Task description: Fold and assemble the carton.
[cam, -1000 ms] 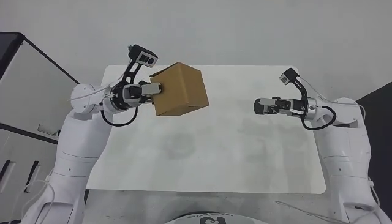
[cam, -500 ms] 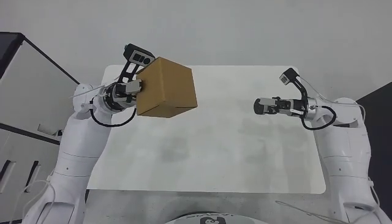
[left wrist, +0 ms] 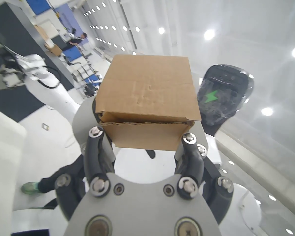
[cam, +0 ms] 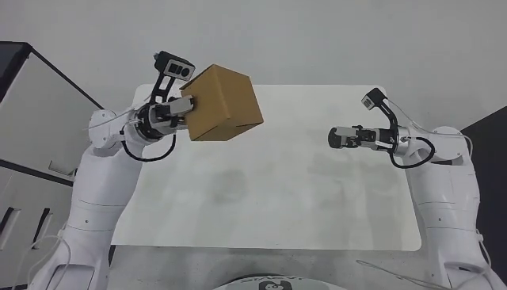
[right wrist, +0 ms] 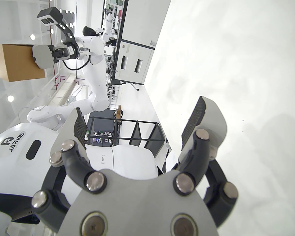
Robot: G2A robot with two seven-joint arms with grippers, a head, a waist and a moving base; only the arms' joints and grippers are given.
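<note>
A brown carton (cam: 222, 104), folded into a closed box, hangs tilted in the air over the far left part of the white table (cam: 317, 195). My left gripper (cam: 188, 105) is shut on its near end. In the left wrist view the carton (left wrist: 147, 92) sits between the two fingers of the left gripper (left wrist: 142, 135), with a corrugated flap edge facing the camera. My right gripper (cam: 333, 138) hovers open and holding nothing over the table's right side. From the right wrist view, past the right gripper (right wrist: 140, 114), the carton (right wrist: 17, 61) shows far off in the left gripper (right wrist: 40, 56).
A grey cabinet with a dark frame (cam: 24, 108) stands just left of the table. The tabletop between the two arms is bare white surface, with its front edge (cam: 269, 248) near the robot.
The left arm has drawn the carton slightly back toward the table's far left and turned it, so a different face tilts up. The right arm has kept still.
</note>
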